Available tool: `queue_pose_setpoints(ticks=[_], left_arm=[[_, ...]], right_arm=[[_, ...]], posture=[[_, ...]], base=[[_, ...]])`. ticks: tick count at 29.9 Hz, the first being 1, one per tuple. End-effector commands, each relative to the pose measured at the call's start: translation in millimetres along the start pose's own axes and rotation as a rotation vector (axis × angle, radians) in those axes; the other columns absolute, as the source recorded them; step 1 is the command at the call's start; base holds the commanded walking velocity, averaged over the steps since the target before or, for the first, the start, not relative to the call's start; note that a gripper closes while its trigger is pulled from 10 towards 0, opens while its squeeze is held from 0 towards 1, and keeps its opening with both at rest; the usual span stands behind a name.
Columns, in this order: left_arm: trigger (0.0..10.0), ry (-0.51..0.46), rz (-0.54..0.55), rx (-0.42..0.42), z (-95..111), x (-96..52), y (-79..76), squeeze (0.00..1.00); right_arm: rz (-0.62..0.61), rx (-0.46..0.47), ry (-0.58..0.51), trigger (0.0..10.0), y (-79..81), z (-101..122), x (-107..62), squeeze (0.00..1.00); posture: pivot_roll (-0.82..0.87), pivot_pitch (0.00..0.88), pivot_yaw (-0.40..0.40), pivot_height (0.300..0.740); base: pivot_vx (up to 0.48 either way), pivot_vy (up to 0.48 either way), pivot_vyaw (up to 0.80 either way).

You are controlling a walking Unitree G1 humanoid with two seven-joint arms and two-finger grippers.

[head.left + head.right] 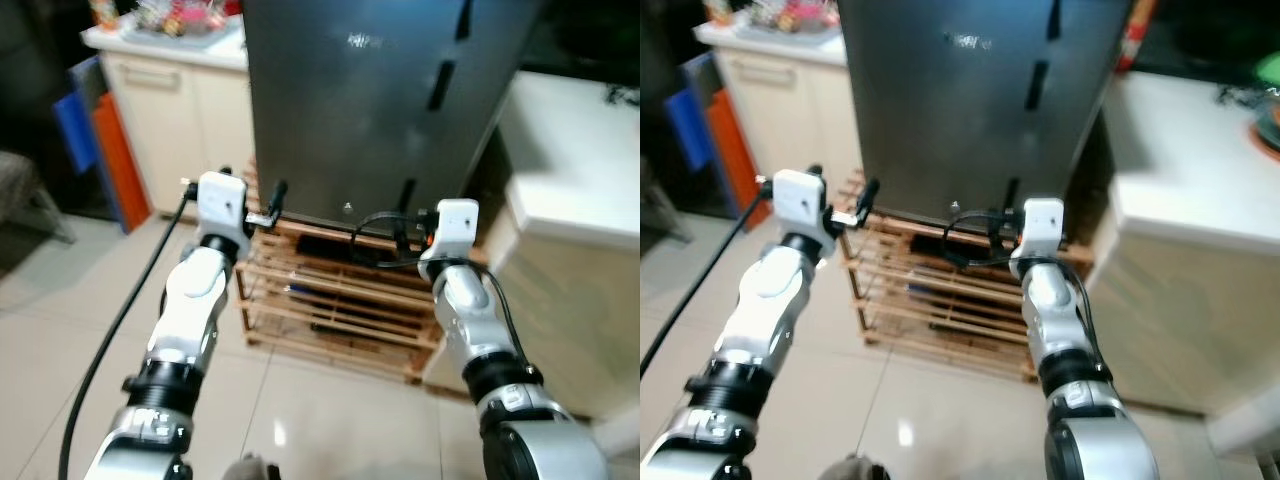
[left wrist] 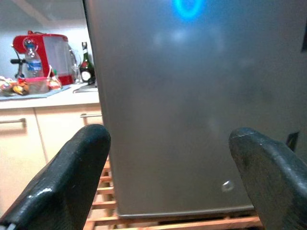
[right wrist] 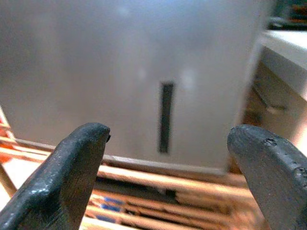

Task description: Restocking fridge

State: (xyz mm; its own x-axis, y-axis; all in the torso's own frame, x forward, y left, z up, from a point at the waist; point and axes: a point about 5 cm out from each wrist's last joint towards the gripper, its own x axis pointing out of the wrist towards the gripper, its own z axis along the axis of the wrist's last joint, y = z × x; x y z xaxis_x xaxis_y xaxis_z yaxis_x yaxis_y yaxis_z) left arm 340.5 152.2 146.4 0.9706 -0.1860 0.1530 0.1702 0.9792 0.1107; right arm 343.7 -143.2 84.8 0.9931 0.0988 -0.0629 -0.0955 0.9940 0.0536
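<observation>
Up top, fridge (image 1: 370, 100) cropped, blurred

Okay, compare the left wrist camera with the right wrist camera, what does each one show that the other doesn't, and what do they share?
Left wrist view: a white counter beside the fridge, carrying a red appliance, a plastic bottle and a dark bottle, with a cream cabinet below.

Right wrist view: a dark vertical slot low on the fridge front, and the white counter edge on the fridge's other side.

Both: the grey fridge close ahead, the wooden slatted rack beneath it, and two black fingers spread apart, holding nothing.
</observation>
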Motion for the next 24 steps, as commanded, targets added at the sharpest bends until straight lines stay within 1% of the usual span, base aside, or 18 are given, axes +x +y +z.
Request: queue_pose_setpoints(ticks=[1, 6, 10, 11, 13, 15, 16, 17, 19, 21, 22, 23, 24], left_arm=[[10.0, 0.02, -0.018, -0.033, -2, 1.9, -3.4, 0.0], [10.0, 0.026, -0.03, -0.05, -3, 0.0, -7.0, 0.0], [10.0, 0.044, -0.011, -0.049, -7, -1.8, -4.3, 0.0], [10.0, 0.049, 0.001, -0.042, -8, -2.1, -2.9, 0.0], [10.0, 0.061, 0.032, 0.011, -10, -2.3, -0.1, 0.0], [10.0, 0.065, 0.033, 0.013, -11, -2.4, -0.1, 0.0], [10.0, 0.044, 0.017, -0.005, -9, -3.2, -3.8, 0.0], [10.0, 0.044, 0.017, -0.005, -9, -3.2, -3.8, 0.0], [10.0, 0.031, 0.004, -0.043, -7, -3.7, -7.4, 0.0], [10.0, 0.034, 0.005, -0.084, -7, -3.8, -11.8, 0.0], [10.0, 0.04, 0.003, -0.092, -8, -4.0, -15.2, 0.0], [10.0, 0.04, 0.003, -0.092, -8, -4.0, -15.2, 0.0], [10.0, 0.047, -0.007, -0.109, -9, -3.7, -23.0, 0.0]], right_arm=[[-0.017, -0.007, -0.023, 10.0, -5.1, 8, 2.5, 0.0], [-0.02, -0.01, -0.019, 10.0, -5.3, 7, 2.5, 0.0], [-0.023, -0.001, -0.025, 10.0, -3.6, 7, 2.5, 0.0], [-0.021, -0.001, -0.026, 10.0, -2.8, 7, 2.5, 0.0], [-0.013, -0.003, -0.032, 10.0, -0.7, 8, 2.8, 0.0], [-0.011, -0.003, -0.033, 10.0, 0.1, 8, 2.9, 0.0], [-0.004, -0.005, -0.038, 10.0, 1.0, 9, 2.7, 0.0], [-0.004, -0.005, -0.038, 10.0, 1.0, 9, 2.7, 0.0], [-0.001, -0.006, -0.041, 10.0, 0.8, 9, 2.3, 0.0], [-0.001, -0.007, -0.047, 10.0, -2.0, 9, 1.0, 0.0], [-0.008, -0.011, -0.052, 10.0, -6.2, 9, -0.4, 0.0], [-0.008, -0.011, -0.052, 10.0, -6.2, 9, -0.4, 0.0], [-0.028, -0.023, -0.058, 10.0, -15.5, 9, -3.2, 0.0]], posture=[[0.01, 0.0, -0.012, 0.74], [0.01, 0.0, -0.013, 0.74], [0.01, 0.0, -0.013, 0.74], [0.02, 0.0, -0.014, 0.74], [0.02, 0.0, -0.018, 0.74], [0.02, 0.0, -0.019, 0.74], [0.02, 0.0, -0.023, 0.74], [0.02, 0.0, -0.023, 0.74], [0.02, 0.0, -0.025, 0.74], [0.02, 0.0, -0.028, 0.74], [0.02, 0.0, -0.025, 0.74], [0.02, 0.0, -0.025, 0.74], [0.02, 0.0, -0.02, 0.74]], base=[[0.0, 0.48, -0.8], [0.0, 0.48, -0.8], [0.0, 0.48, -0.63], [0.0, 0.48, 0.0], [0.0, 0.388, 0.0], [0.0, 0.148, 0.0], [0.0, 0.0, 0.0], [0.0, 0.0, 0.0], [0.0, 0.0, 0.0], [0.0, 0.48, 0.0], [0.0, 0.48, 0.0], [0.0, 0.48, 0.0], [0.0, 0.48, 0.0]])
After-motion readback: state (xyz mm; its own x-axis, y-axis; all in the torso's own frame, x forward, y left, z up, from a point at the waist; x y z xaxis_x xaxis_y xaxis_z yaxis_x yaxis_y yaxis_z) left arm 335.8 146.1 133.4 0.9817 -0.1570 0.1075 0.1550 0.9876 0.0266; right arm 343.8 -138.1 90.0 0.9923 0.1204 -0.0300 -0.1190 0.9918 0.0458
